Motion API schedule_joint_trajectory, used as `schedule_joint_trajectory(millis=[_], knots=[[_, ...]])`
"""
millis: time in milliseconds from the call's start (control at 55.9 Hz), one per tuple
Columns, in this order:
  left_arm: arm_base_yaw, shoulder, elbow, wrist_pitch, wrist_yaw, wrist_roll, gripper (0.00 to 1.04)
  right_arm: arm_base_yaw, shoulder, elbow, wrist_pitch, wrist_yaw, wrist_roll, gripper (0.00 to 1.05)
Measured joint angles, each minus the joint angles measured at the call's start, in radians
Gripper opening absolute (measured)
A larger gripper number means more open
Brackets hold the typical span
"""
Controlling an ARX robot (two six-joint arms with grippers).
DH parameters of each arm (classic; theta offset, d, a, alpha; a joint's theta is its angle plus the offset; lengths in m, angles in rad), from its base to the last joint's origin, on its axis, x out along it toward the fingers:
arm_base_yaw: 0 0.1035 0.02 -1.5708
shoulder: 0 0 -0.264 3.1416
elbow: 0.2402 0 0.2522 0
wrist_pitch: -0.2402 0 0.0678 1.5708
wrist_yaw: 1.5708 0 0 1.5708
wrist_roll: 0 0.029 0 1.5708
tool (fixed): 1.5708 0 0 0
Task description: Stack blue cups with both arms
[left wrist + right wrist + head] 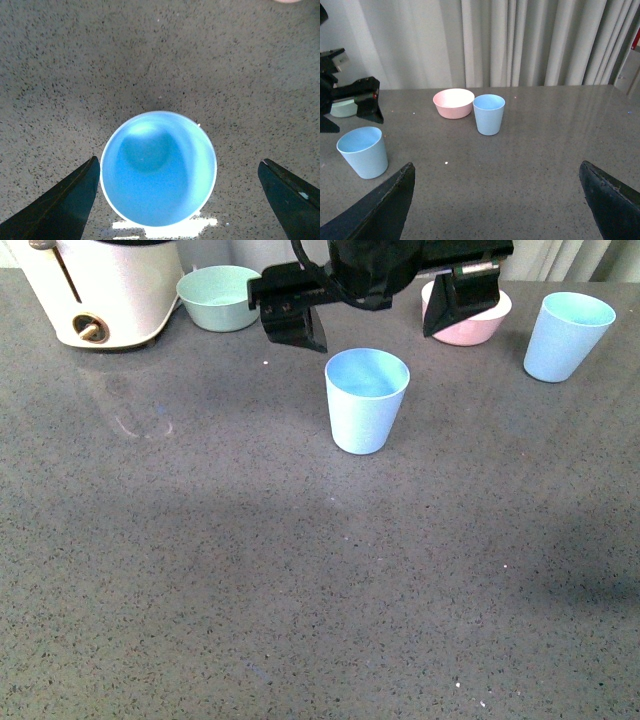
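Note:
One blue cup [367, 399] stands upright in the middle of the grey table. My left gripper [372, 315] hovers open just above and behind it, one finger on each side. In the left wrist view the cup [158, 168] lies between the open fingers [65, 200], nearer one finger, untouched. The second blue cup [567, 335] stands upright at the far right. My right gripper [496, 167] is open and empty, well above bare table, out of the front view. It looks at both cups, the nearer [363, 151] and the farther [489, 114].
A pink bowl [465, 325] sits behind the left gripper, next to the far cup [453, 102]. A sage green bowl [218, 297] and a white appliance [100, 290] stand at the back left. A curtain [530, 40] hangs behind the table.

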Motion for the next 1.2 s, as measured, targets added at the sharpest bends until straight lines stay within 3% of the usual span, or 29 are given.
schedule_joint_trajectory(millis=[340, 608, 697, 769, 858, 1144, 1198], knots=[[0.021, -0.201, -0.17, 0.105, -0.038, 0.055, 0.96, 0.0, 0.0, 0.0, 0.0, 0.0, 0.0, 0.96], [0.091, -0.488, -0.446, 0.383, -0.077, 0.174, 0.95, 0.0, 0.0, 0.0, 0.0, 0.0, 0.0, 0.96], [0.127, -0.605, -0.654, 0.76, -0.245, 0.341, 0.81, 0.0, 0.0, 0.0, 0.0, 0.0, 0.0, 0.96], [0.176, -0.703, -0.84, 1.032, -0.261, 0.471, 0.69, 0.0, 0.0, 0.0, 0.0, 0.0, 0.0, 0.96], [0.236, -0.812, -1.06, 1.238, -0.219, 0.554, 0.51, 0.0, 0.0, 0.0, 0.0, 0.0, 0.0, 0.96], [0.352, -1.014, -1.408, 1.34, -0.092, 0.606, 0.03, 0.0, 0.0, 0.0, 0.0, 0.0, 0.0, 0.96], [0.37, -1.049, -1.449, 1.346, -0.076, 0.609, 0.02, 0.0, 0.0, 0.0, 0.0, 0.0, 0.0, 0.96]])
